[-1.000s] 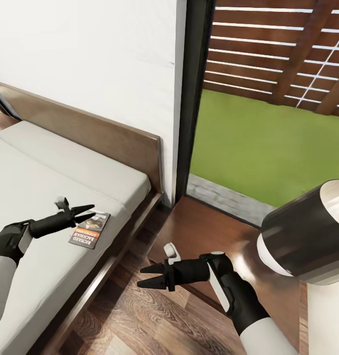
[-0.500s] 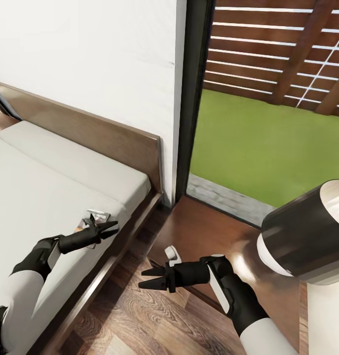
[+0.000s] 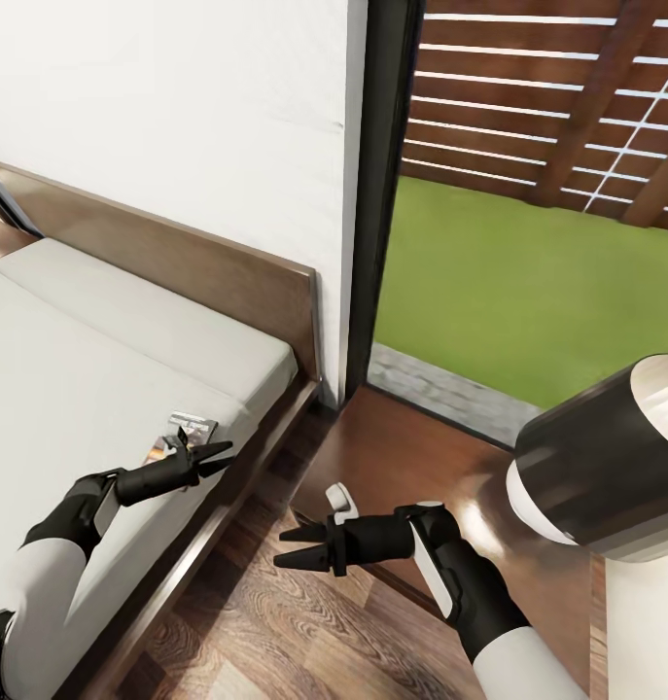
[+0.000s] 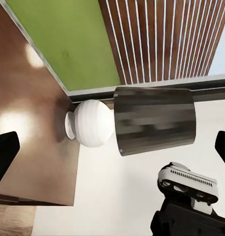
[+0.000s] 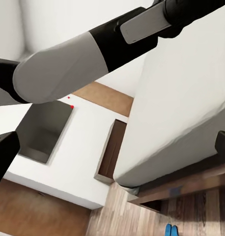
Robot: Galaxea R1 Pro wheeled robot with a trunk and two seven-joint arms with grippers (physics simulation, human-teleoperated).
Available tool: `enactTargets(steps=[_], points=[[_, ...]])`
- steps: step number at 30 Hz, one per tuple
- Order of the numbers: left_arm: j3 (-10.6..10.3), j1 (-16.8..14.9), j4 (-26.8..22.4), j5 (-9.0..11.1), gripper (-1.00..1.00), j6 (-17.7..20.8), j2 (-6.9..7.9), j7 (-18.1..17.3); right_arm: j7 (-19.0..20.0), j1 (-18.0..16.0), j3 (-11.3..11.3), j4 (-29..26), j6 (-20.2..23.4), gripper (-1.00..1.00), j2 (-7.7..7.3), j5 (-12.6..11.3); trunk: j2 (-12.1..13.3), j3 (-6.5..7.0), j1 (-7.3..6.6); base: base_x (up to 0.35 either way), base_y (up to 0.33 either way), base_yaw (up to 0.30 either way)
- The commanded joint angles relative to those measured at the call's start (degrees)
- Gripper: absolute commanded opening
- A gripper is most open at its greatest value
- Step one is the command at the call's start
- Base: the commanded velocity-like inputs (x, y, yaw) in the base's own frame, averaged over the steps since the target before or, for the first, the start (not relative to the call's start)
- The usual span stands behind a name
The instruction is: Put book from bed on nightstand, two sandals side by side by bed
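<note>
White wall point(image 3: 178, 126) and a tall dark-framed window point(image 3: 382, 194) close off my bedroom corner, with grass point(image 3: 528, 282) and a slatted fence point(image 3: 547, 97) outside. Below them the bed point(image 3: 100, 369) spreads its pale mattress inside a dark frame, and wood planks point(image 3: 275, 622) run between it and the glossy nightstand point(image 3: 411, 457), which carries a dark-shaded lamp point(image 3: 606, 457) on a white base. I judge the stand's bare top is why I am here: it sits just beside the bed, a short carry away. My left gripper point(image 3: 209, 453) hangs over the book point(image 3: 183, 433) near the mattress edge, jaws released, with nothing between them. My right gripper point(image 3: 293, 546) waits above the floor, jaws parted and empty. A blue sandal point(image 5: 169, 229) lies on the floor by the bed.
</note>
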Motion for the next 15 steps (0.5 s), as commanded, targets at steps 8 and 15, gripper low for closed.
enactTargets(steps=[8, 15], points=[[0.0, 0.0, 0.3, -0.2, 1.0, 0.6, -0.16, 0.0, 0.0, 0.0, 0.1, 0.0, 0.5, 1.0, 0.0, -0.4, 0.0, -0.03, 0.0, 0.0, 0.0, 0.0], [0.0, 0.0, 0.3, -0.2, 1.0, 0.6, -0.26, 0.0, 0.0, 0.0, 0.1, 0.0, 0.5, 1.0, 0.07, -0.4, 0.0, -0.03, 0.0, 0.0, 0.0, 0.0]])
